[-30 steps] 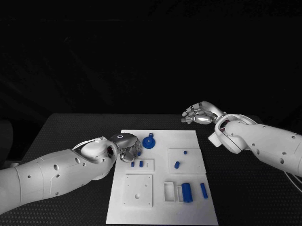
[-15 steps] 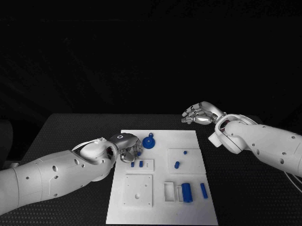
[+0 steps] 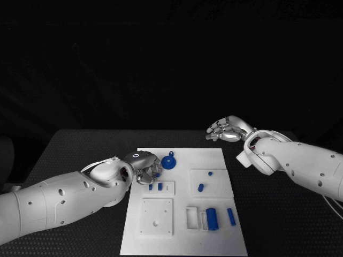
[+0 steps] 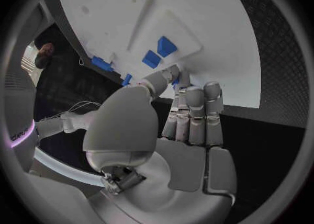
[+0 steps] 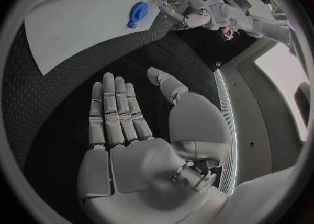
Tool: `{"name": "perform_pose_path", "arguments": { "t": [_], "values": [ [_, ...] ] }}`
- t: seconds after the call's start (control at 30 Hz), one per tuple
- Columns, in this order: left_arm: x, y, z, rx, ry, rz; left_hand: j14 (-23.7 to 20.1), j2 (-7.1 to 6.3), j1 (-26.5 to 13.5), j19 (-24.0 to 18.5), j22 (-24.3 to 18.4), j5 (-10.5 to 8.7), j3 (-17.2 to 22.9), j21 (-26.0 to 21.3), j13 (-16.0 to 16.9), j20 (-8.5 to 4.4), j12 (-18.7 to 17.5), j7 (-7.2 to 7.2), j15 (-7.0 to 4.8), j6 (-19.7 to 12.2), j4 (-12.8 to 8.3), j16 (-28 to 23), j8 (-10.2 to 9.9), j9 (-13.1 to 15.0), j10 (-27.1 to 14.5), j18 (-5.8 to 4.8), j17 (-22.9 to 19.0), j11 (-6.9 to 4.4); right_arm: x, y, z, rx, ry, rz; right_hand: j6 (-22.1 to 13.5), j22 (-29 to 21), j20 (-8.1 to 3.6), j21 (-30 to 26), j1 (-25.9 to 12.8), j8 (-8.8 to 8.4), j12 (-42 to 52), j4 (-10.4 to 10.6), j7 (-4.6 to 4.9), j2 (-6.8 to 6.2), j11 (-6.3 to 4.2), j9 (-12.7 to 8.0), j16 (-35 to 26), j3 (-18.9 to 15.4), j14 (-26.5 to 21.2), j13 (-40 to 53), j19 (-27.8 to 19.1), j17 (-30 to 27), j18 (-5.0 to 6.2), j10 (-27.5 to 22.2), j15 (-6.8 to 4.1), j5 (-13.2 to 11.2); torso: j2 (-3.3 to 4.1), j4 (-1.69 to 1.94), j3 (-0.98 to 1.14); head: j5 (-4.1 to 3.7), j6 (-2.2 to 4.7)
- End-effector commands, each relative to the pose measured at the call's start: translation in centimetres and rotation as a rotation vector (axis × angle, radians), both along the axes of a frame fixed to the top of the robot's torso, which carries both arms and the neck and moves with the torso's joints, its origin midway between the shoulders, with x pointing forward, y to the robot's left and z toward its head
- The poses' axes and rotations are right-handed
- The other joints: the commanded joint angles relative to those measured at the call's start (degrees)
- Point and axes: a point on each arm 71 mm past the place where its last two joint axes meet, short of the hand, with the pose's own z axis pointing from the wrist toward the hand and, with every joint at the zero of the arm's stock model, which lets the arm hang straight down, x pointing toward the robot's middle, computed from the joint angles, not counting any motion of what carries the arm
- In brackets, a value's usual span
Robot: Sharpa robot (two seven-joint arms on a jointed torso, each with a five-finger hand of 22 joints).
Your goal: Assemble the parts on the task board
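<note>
The white task board (image 3: 218, 158) lies in the middle of the black table. My left hand (image 3: 144, 166) hovers at the board's left edge, just beside a round blue part (image 3: 169, 160). In the left wrist view the left hand (image 4: 177, 109) has its fingers straight, and the thumb meets a fingertip on a small blue part (image 4: 175, 81). Two small blue pegs (image 3: 155, 186) stand just beneath that hand. My right hand (image 3: 229, 129) floats off the board's far right corner, flat and holding nothing, its fingers (image 5: 114, 114) spread over the table.
A blue block (image 3: 212, 218) and a thin blue bar (image 3: 231, 216) lie near the board's front right. A raised white square plate (image 3: 157, 217) sits at the front left. Two blue pegs (image 3: 201, 187) stand in the right-hand plate.
My left hand has edged slightly along the board's left edge. The right hand has not moved.
</note>
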Motion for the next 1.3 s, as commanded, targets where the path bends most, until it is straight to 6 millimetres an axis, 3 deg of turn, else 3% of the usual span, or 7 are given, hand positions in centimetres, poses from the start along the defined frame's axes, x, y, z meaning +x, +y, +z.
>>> {"name": "perform_pose_path", "arguments": {
  "t": [0.03, 0.53, 0.83, 1.13, 1.3],
  "values": [
    [-0.1, -0.2, 0.0, -0.009, 0.001, -0.006, 0.4, 0.06, 0.42, 0.54, -0.01, 0.36, 0.11, -0.31, 0.12, -1.92, -0.02, 0.32, -0.1, -0.02, -0.02, -0.15, 0.09, 0.04, 0.58, 1.03, -0.11, 0.0, -0.1, 0.1, -0.1, 0.0, 0.003, 0.016, -0.3, 0.1, 0.06, -0.2, -0.01, 0.24, 0.26, -0.18, 0.1, 0.67, 0.12, -0.1, -0.32, -0.01, -0.44, -0.1, -0.1, 0.09, -0.21, 0.16, -0.02, 0.05, 0.0, -0.01, 0.01, -0.03, -0.04],
    [-0.1, 0.2, 0.0, 0.0, 0.005, 0.01, 0.69, 0.22, 0.35, 0.65, 0.16, 0.27, -0.03, -0.3, 0.54, -2.07, 0.42, 0.84, -0.39, 1.35, 0.05, -0.11, 1.06, 0.3, 1.18, 0.96, -0.25, -0.29, -0.1, 0.1, -0.1, -0.001, 0.003, 0.014, -0.29, 0.13, 0.07, -0.24, -0.01, 0.25, 0.28, -0.17, 0.09, 0.7, 0.12, -0.11, -0.33, -0.02, -0.43, -0.12, -0.09, 0.11, -0.2, 0.17, -0.02, 0.05, -0.01, 0.02, -0.04, -0.13, -0.14],
    [0.2, 0.7, -0.1, 0.008, 0.002, 0.03, 0.64, -0.4, 0.4, 0.78, 0.22, 0.24, 0.0, -0.45, 0.77, -2.18, 0.4, -0.6, -0.35, -1.72, 0.15, -0.21, -0.33, -0.43, 0.83, 0.85, -0.4, -0.25, 0.0, 0.0, -0.1, -0.001, 0.002, 0.011, -0.31, 0.15, 0.07, -0.27, 0.0, 0.25, 0.27, -0.2, 0.1, 0.64, 0.12, -0.12, -0.35, -0.03, -0.45, -0.14, -0.1, 0.12, -0.19, 0.15, -0.02, 0.05, -0.01, 0.01, -0.05, -0.14, -0.06],
    [0.2, 1.0, 0.1, -0.008, -0.014, 0.03, 0.58, -0.57, 0.46, 0.78, 0.22, 0.2, 0.04, -0.54, 0.84, -2.19, 0.39, -0.85, -0.33, -2.38, 0.23, -0.28, -0.53, -0.54, 0.71, 0.83, -0.46, -0.22, -0.1, -0.1, -0.1, -0.002, 0.003, 0.01, -0.37, 0.18, 0.08, -0.32, 0.03, 0.22, 0.24, -0.24, 0.12, 0.57, 0.15, -0.15, -0.39, -0.03, -0.49, -0.17, -0.13, 0.13, -0.19, 0.09, 0.01, 0.04, -0.01, 0.02, 0.0, -0.13, -0.04],
    [0.3, 1.7, 0.8, -0.12, -0.039, 0.055, 0.62, -0.39, 0.75, 0.85, 0.23, 0.43, 0.23, -0.56, 0.9, -2.23, 0.42, -0.75, -0.35, -2.3, 0.21, -0.27, -0.41, -0.49, 0.72, 0.86, -0.48, -0.24, -0.3, -0.1, -0.2, -0.034, 0.009, 0.019, -0.37, 0.23, 0.05, -0.35, 0.28, 0.23, 0.26, -0.34, 0.11, 0.65, 0.14, -0.16, -0.4, 0.08, -0.48, -0.19, -0.11, 0.15, -0.16, 0.09, 0.02, -0.02, -0.01, -0.04, -0.01, -0.17, 0.12]
  ]
}}
